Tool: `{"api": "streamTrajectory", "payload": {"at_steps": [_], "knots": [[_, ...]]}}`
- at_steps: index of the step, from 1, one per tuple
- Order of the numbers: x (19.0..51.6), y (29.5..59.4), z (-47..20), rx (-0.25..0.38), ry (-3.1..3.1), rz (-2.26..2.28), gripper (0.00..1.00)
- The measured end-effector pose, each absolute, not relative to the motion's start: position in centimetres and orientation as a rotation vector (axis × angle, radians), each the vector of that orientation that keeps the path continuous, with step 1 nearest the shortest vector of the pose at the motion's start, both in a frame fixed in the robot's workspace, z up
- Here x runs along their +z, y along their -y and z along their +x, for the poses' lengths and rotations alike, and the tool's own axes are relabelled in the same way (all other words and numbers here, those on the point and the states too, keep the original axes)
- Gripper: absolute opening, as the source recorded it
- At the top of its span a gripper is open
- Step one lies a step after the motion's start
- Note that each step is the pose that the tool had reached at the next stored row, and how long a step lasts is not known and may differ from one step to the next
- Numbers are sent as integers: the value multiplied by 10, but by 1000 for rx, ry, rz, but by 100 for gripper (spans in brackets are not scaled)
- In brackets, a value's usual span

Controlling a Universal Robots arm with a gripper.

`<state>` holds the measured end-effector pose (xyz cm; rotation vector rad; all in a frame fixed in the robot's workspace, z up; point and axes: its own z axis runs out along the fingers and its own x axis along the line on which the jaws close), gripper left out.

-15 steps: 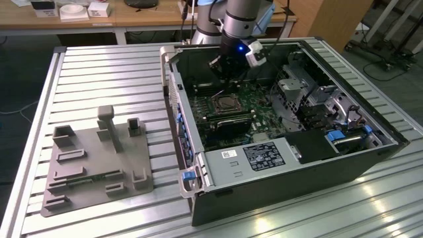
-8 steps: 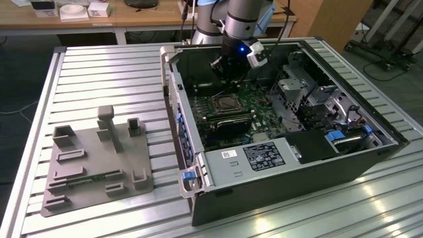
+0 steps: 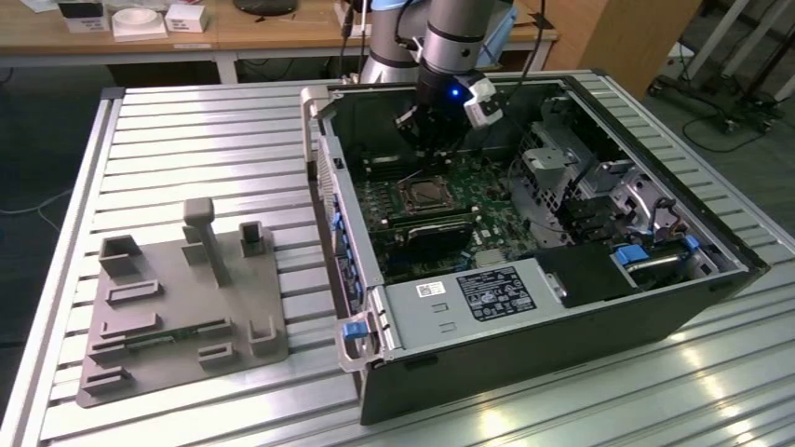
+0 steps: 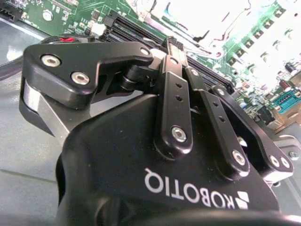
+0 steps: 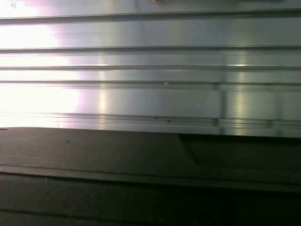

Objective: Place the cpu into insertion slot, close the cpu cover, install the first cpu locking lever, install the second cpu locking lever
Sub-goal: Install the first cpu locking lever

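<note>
In the exterior view my gripper (image 3: 427, 147) hangs inside the open computer case, just above the green motherboard (image 3: 491, 186) and a little behind the insertion slot (image 3: 423, 196). The slot is a square socket, and the silvery cpu cover (image 3: 400, 198) lies flat around a dark grey square. I cannot tell whether that square is the cpu. In the second wrist view the fingers (image 4: 175, 70) are drawn together over the motherboard (image 4: 263, 52), with nothing visible between them. The gripper (image 4: 171, 43) is shut.
The black case (image 3: 646, 317) lies on its side on a slatted aluminium table (image 3: 199, 140). A labelled grey power supply (image 3: 478, 293) fills its near end, and metal drive cages (image 3: 565, 158) stand at the exterior view's right. A grey holder fixture (image 3: 186, 307) sits at the exterior view's left.
</note>
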<state>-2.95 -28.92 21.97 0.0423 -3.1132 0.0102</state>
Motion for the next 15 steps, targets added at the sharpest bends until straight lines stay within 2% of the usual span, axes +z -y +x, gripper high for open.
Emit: {"api": "streamTrajectory", "payload": {"at_steps": [15], "knots": [[223,290,-59,10,3119,44,11]]}}
